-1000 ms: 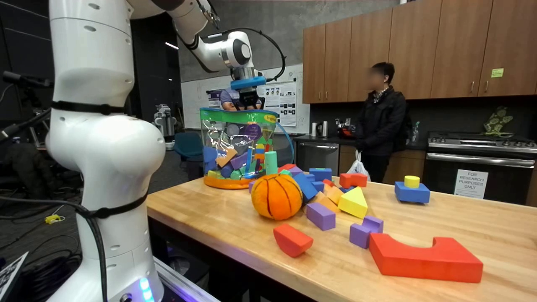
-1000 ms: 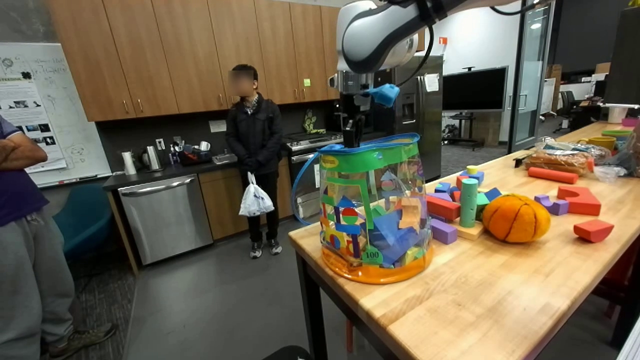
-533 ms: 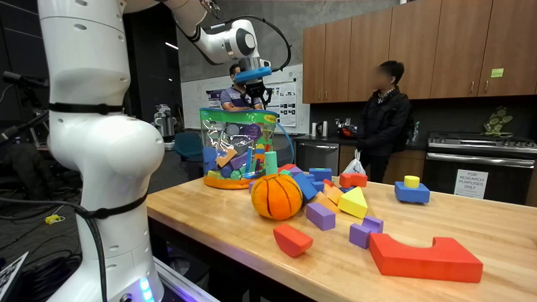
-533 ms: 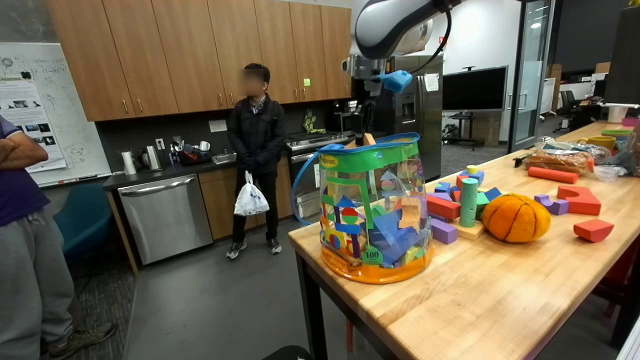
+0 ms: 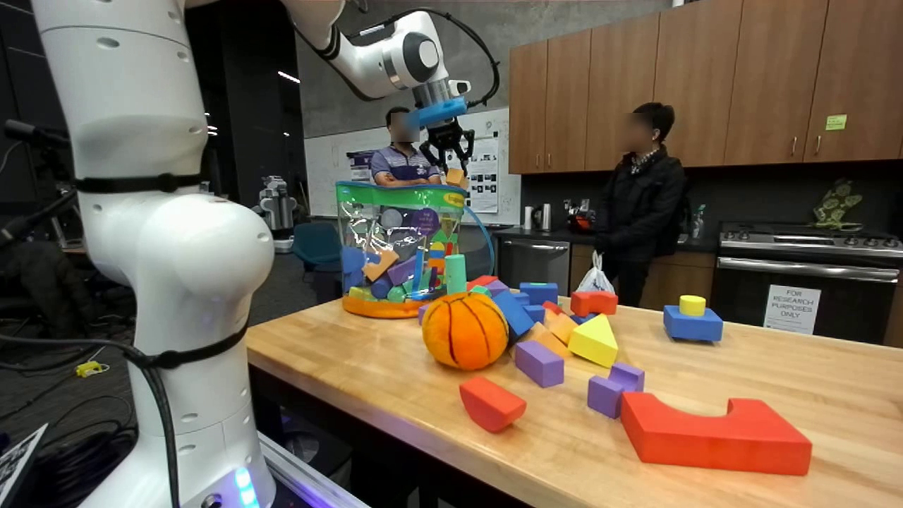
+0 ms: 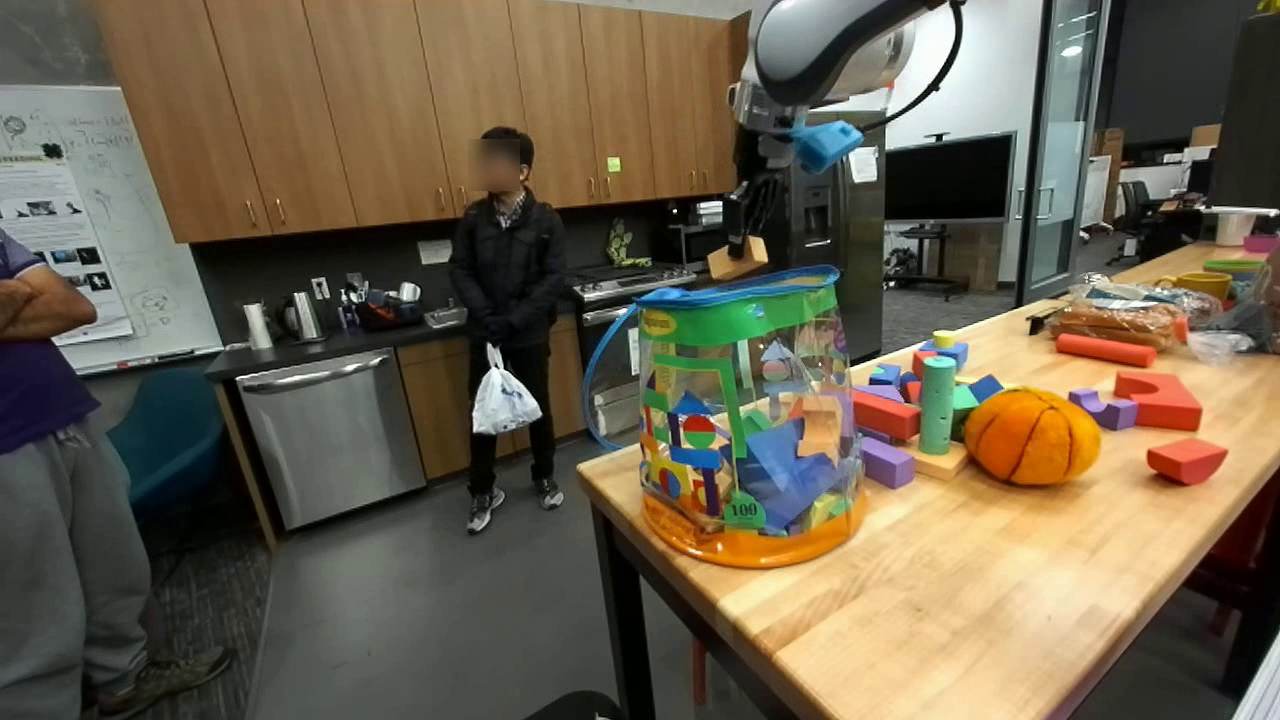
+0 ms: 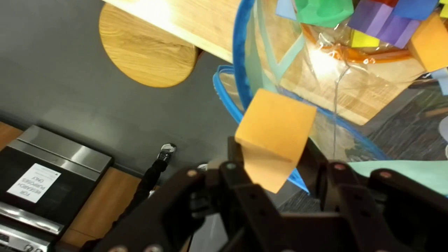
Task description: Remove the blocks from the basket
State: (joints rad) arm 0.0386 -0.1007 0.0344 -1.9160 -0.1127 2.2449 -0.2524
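Probably foam, this orange block (image 7: pixel 274 138): matte faces, crisp corners; I'd guess light, slightly yielding, hard to break, not slippery. Gripper (image 7: pixel 274 150) has it grasped, a finger on either side, one end jutting free past the tips. Fair place to hold it, I judge: flat opposite sides, firm without crushing. With so much sticking out, a knock might swivel it. It hangs tilted in the air, close over the rim of the basket (image 6: pixel 740 320); inside the edge, outside it or brushing it, can't tell from where I stand. Basket walls look thin and floppy, likely to give if bumped. More lie heaped at the bottom: blue blocks (image 6: pixel 785 470) bunched together, and a notched block (image 5: pixel 384 264) I'd pinch by its straight sides, not at the cut-out. Task looks well short of done. Beside the basket, on the table (image 6: pixel 980 560), loose blocks (image 6: pixel 885 415) crowd in a pile, a green cylinder (image 6: pixel 937 405) upright among them, likely easy to tip, best gripped round the body. Ball (image 6: pixel 1032 436) sits just by, no part of the job. Farther off, a man (image 6: pixel 510 260) stands with a white bag (image 6: pixel 505 395).
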